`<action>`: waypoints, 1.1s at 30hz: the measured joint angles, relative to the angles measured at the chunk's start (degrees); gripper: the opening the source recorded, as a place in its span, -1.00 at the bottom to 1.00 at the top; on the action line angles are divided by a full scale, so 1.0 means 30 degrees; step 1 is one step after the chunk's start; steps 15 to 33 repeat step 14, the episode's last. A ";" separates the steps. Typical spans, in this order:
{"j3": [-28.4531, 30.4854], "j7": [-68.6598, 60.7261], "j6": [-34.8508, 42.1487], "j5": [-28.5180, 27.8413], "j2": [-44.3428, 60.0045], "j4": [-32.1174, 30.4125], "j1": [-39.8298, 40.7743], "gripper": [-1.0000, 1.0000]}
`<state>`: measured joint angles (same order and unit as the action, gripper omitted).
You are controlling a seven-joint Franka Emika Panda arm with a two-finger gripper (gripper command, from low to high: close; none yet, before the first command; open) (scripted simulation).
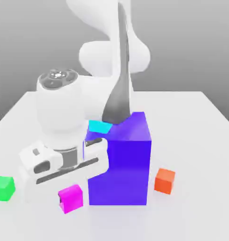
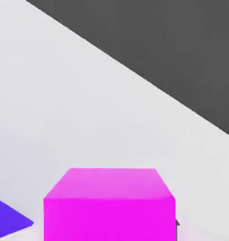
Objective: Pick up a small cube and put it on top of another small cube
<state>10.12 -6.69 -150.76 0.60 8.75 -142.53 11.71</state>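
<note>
Magenta cube [image 1: 71, 197] beside the blue block's [image 1: 123, 164] edge; end effector state unclear; open table [image 1: 201, 141] elsewhere

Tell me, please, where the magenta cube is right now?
In the exterior view the magenta cube sits on the table, just left of the big purple-blue block, below the robot's hand.

Big purple-blue block [image 1: 120, 164] beside magenta cube [image 1: 71, 197]

No readable text, labels or numbers anywhere.
</note>
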 joint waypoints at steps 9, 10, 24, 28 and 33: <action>0.2420 -0.5416 -0.1175 0.2739 0.1419 0.0183 0.4673 -1.00; 0.2164 -0.5750 -0.1651 0.3174 0.1980 0.0222 0.4908 -1.00; 0.1900 -0.6055 -0.2098 0.3584 0.2513 0.0253 0.5132 1.00; 0.1900 -0.6055 -0.2098 0.3584 0.2513 0.0253 0.5132 1.00; 0.1900 -0.6055 -0.2098 0.3584 0.2513 0.0253 0.5132 1.00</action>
